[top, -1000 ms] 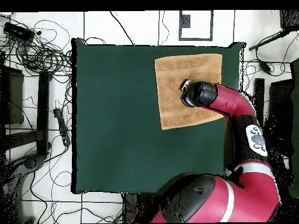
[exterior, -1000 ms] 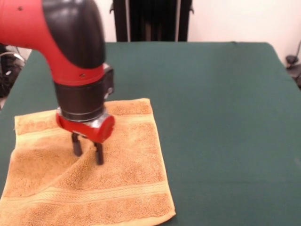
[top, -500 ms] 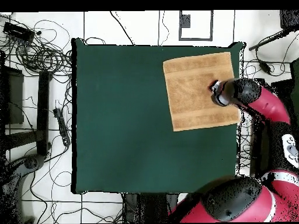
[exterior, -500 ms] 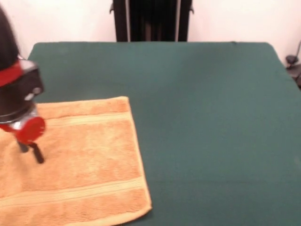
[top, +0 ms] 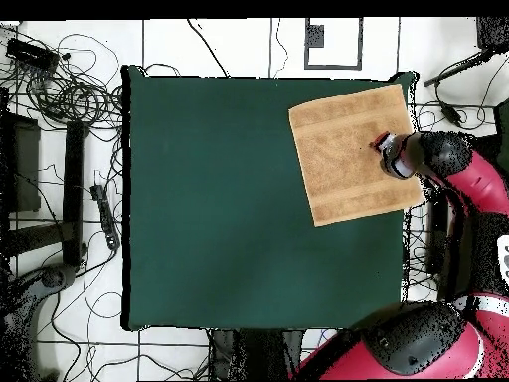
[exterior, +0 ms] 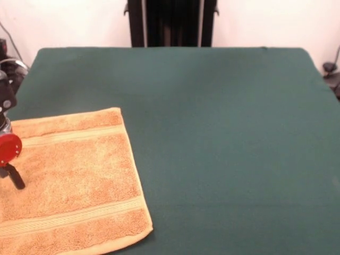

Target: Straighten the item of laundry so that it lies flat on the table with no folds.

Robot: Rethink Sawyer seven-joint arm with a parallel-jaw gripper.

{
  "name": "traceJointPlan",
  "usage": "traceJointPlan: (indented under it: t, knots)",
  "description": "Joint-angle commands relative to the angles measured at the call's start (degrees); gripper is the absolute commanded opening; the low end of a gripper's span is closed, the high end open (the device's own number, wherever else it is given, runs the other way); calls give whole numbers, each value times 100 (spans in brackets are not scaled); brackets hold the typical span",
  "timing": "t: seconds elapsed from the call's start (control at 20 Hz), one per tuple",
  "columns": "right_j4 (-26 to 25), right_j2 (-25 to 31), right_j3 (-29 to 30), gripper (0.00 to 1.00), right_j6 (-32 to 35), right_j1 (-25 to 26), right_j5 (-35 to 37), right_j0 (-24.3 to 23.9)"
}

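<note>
The item of laundry point(exterior: 74, 175), a golden-orange towel with woven bands, lies spread on the green table point(exterior: 223, 133) at the lower left of the front view and runs past the picture's left edge. No fold shows on the part in view. From overhead the towel point(top: 348, 154) sits slightly skewed at the table's point(top: 219, 199) upper right corner, its right side at the table's edge. My gripper point(exterior: 10, 176) comes down onto the towel at the left edge of the front view. From overhead the gripper point(top: 388, 156) is over the towel's right part.
Cables and stands lie on the floor around the table point(top: 60, 90). A dark stand point(exterior: 171, 21) rises behind the table's far edge. The red arm point(top: 467, 179) reaches in beside the table's right edge in the overhead view.
The gripper has travelled left in the front view, and the towel slid with it toward the table's edge. The ridge seen near the gripper a second ago is gone.
</note>
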Motion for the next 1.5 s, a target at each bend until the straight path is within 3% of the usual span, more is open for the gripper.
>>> traceJointPlan:
  t: [0.05, 0.25, 0.4, 0.75, 1.05, 1.5]
  knots:
    - [-726, 485, 95, 100, -1887, 778, -638, 79]
    - [-626, 154, 777, 100, -704, 292, -916, 445]
    - [-537, 21, 930, 100, -154, 95, -840, 665]
    - [-546, -17, 1057, 100, 58, -33, -863, 768]
    - [-328, -46, 1195, 100, 216, -503, -213, 857]
    - [-173, -37, 1261, 100, 379, -700, -61, 927]
